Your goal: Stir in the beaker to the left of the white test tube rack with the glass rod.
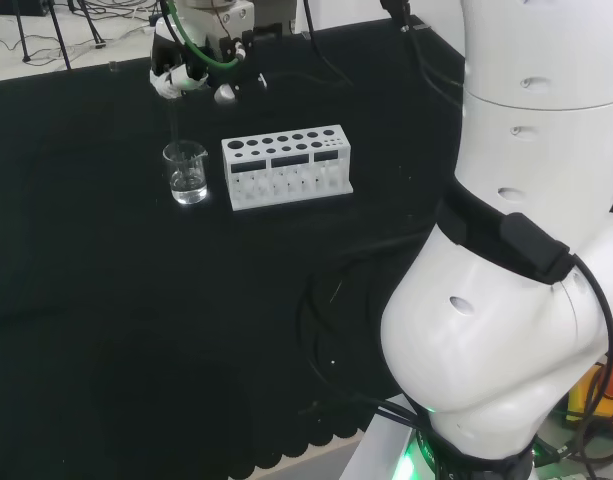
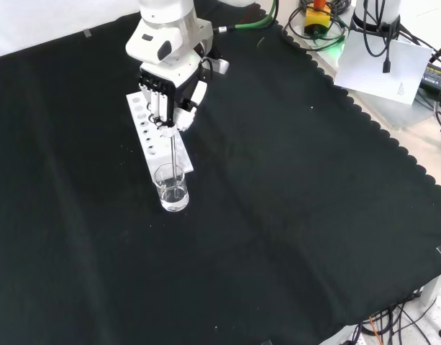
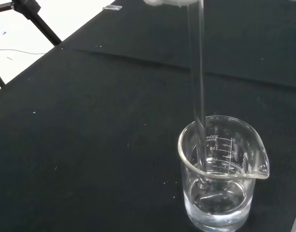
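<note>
On the black cloth bench you're seeing the big white arm links sitting at the head view's right. Next down, the white plastic test tube rack with round holes is standing mid-cloth. Just beside it, to its left in the head view, the small clear glass beaker with a pour spout is sitting upright; in the front view it's in front of the rack. It's holding a shallow layer of clear liquid.

Your black and white hand is hanging above the beaker, fingers curled round the top of the thin clear glass rod. The rod is running nearly straight down, and its tip is dipping into the liquid near the beaker's wall.

Judging by this, you're in the stirring step: rod's in. Next you're needing small circles of the tip, keeping the rod low and off the glass wall so the beaker isn't tipping or sliding toward the rack.
</note>
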You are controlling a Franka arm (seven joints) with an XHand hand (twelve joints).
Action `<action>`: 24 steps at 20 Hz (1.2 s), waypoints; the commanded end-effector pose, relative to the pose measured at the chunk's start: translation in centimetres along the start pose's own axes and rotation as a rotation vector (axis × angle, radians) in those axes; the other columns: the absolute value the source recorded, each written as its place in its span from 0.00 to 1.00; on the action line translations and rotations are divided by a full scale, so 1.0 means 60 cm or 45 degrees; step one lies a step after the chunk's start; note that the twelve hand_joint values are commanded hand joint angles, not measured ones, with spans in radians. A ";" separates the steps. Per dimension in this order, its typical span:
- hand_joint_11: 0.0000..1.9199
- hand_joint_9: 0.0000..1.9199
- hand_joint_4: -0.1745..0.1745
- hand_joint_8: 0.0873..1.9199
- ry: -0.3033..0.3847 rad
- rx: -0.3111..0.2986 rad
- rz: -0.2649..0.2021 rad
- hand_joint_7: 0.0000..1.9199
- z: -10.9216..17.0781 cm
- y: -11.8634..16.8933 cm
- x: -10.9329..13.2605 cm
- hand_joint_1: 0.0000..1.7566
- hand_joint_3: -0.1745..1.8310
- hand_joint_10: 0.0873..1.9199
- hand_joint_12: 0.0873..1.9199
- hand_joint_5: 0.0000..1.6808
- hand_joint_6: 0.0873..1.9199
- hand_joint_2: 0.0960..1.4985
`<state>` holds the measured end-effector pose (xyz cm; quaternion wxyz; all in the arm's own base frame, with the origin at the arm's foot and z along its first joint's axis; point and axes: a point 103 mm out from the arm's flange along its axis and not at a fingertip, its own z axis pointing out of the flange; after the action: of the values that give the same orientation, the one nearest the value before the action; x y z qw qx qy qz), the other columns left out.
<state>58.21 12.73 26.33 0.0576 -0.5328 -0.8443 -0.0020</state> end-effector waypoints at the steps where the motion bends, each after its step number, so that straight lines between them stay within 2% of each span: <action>1: 0.86 0.85 0.00 0.48 -0.009 -0.001 0.018 0.62 0.011 0.014 -0.035 0.75 0.00 0.34 0.29 0.78 0.04 0.72; 9: 0.86 0.85 0.00 0.48 -0.036 0.001 0.033 0.62 -0.007 -0.013 -0.050 0.75 0.00 0.34 0.29 0.78 0.04 0.72; 15: 0.85 0.85 0.00 0.48 -0.028 -0.006 0.051 0.62 -0.018 -0.051 -0.040 0.75 0.00 0.34 0.29 0.78 0.04 0.72; 20: 0.85 0.85 0.00 0.48 -0.022 -0.019 0.015 0.63 -0.019 -0.045 -0.012 0.75 0.00 0.34 0.30 0.78 0.04 0.72; 24: 0.85 0.85 0.00 0.48 -0.014 -0.028 -0.032 0.63 -0.020 -0.016 0.011 0.75 0.00 0.34 0.30 0.78 0.04 0.72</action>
<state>56.25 10.65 27.61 0.0466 -0.5390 -0.8410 -0.0019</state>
